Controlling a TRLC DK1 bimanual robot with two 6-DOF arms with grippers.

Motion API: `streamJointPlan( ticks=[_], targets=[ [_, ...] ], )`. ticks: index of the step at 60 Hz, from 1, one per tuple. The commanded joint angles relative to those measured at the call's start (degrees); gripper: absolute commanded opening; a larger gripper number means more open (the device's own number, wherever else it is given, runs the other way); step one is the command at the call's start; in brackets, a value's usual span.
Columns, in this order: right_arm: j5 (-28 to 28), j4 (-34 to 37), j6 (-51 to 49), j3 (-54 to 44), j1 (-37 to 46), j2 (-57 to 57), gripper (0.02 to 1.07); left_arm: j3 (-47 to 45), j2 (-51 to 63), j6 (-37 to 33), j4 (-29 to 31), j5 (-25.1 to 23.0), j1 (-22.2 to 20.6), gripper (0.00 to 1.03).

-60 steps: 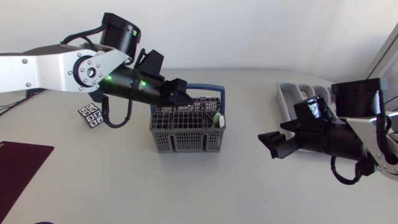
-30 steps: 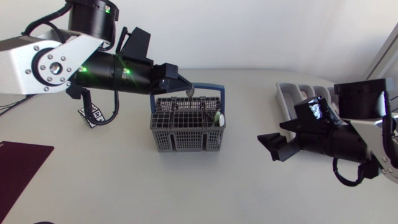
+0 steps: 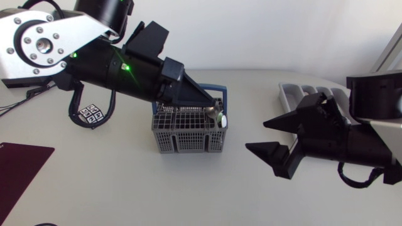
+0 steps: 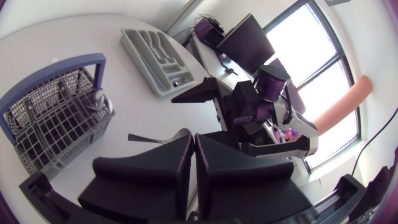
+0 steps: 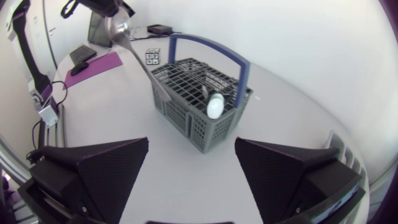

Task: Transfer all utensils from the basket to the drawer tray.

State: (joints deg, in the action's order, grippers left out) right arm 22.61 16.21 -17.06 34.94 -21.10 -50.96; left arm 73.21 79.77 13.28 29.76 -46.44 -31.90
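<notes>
The grey wire basket (image 3: pixel 188 132) with a blue handle stands mid-table; a white-tipped utensil (image 3: pixel 221 119) stands in its right corner. My left gripper (image 3: pixel 213 107) hangs above the basket's right side, shut on a metal spoon (image 5: pixel 140 53) whose handle slants down toward the basket (image 5: pixel 202 93). In the left wrist view the spoon's thin end (image 4: pixel 146 138) sticks out beside the closed fingers of the left gripper (image 4: pixel 193 137). My right gripper (image 3: pixel 267 138) stands open to the right of the basket, empty. The grey drawer tray (image 3: pixel 295 94) lies behind it at the far right.
A small cube with black-and-white markings (image 3: pixel 92 115) sits left of the basket. A dark maroon mat (image 3: pixel 19 163) lies at the table's left front edge. The tray (image 4: pixel 158 59) shows several long compartments in the left wrist view.
My left arm has lifted up from the basket and swung right with the spoon. My right gripper has come up and a little left, toward the basket.
</notes>
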Motion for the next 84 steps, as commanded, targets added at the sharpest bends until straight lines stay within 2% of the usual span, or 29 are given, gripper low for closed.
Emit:
streamJointPlan(
  ticks=[1,15,25,33,45,63,69,84],
  targets=[
    [0.6,0.2,-2.2,1.5,-3.7,1.6,1.02,1.9,0.7,-2.7,2.1,-1.8,-1.8,0.04],
    [0.5,3.0,-4.5,1.2,-12.7,5.6,0.95,3.3,1.8,-10.2,11.6,-6.5,-5.7,0.04],
    [0.3,5.3,-5.5,-0.5,-18.1,8.7,0.84,3.4,2.2,-12.1,13.9,-8.7,-7.2,0.04],
    [0.3,5.7,-6.1,-1.4,-20.5,9.4,0.69,3.9,2.8,-14.0,16.0,-8.9,-8.8,0.04],
    [0.4,5.4,-6.6,-2.2,-21.6,9.6,0.32,4.1,2.8,-14.2,16.6,-9.0,-9.1,0.04],
    [1.9,5.1,-6.4,-2.8,-21.7,9.4,0.2,4.1,2.8,-14.6,17.2,-9.1,-9.1,0.04],
    [2.3,4.5,-6.3,-2.9,-21.8,9.3,0.08,4.1,2.8,-14.6,17.2,-9.2,-9.1,0.04],
    [2.0,4.4,-5.8,-2.9,-21.7,9.1,0.07,4.2,2.9,-14.6,17.2,-9.2,-9.1,0.05]
  ],
)
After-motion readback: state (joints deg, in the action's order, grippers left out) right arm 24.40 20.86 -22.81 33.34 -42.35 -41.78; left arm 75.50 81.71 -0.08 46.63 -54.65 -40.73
